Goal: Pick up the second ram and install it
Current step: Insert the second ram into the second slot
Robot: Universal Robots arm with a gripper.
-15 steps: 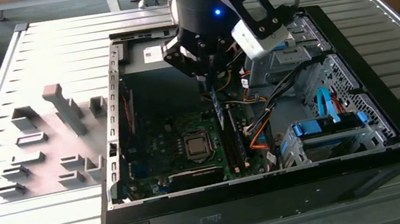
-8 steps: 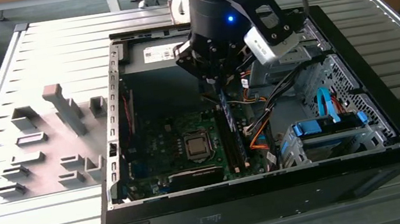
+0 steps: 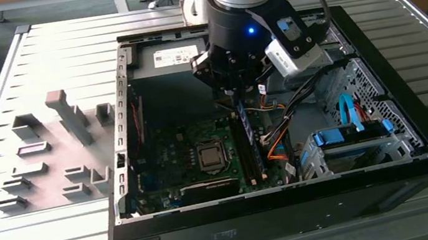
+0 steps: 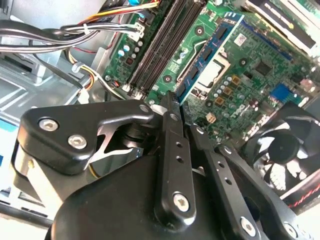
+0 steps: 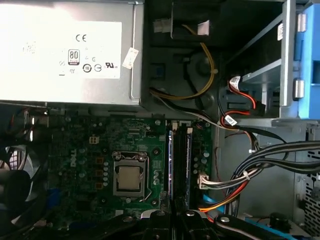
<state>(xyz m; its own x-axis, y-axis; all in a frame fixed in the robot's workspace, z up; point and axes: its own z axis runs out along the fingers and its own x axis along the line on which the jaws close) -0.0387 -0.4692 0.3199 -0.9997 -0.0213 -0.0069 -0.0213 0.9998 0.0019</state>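
Gripper (image 3: 236,88) above the RAM slots (image 5: 180,160).
Your fingers look clenched; the second ram (image 3: 248,137) is held between them, long axis running near-to-far.

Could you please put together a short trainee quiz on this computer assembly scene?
1. True or false: the end effector hangs outside the computer case.
2. What stands on the table at the exterior view's left of the computer case? A. gray fixture blocks B. a keyboard C. a monitor
3. In the exterior view, on which side of the silver socket do the memory slots lie?

Key: 1. False; it hangs inside the case, above the motherboard. 2. A. 3. The exterior view's right.
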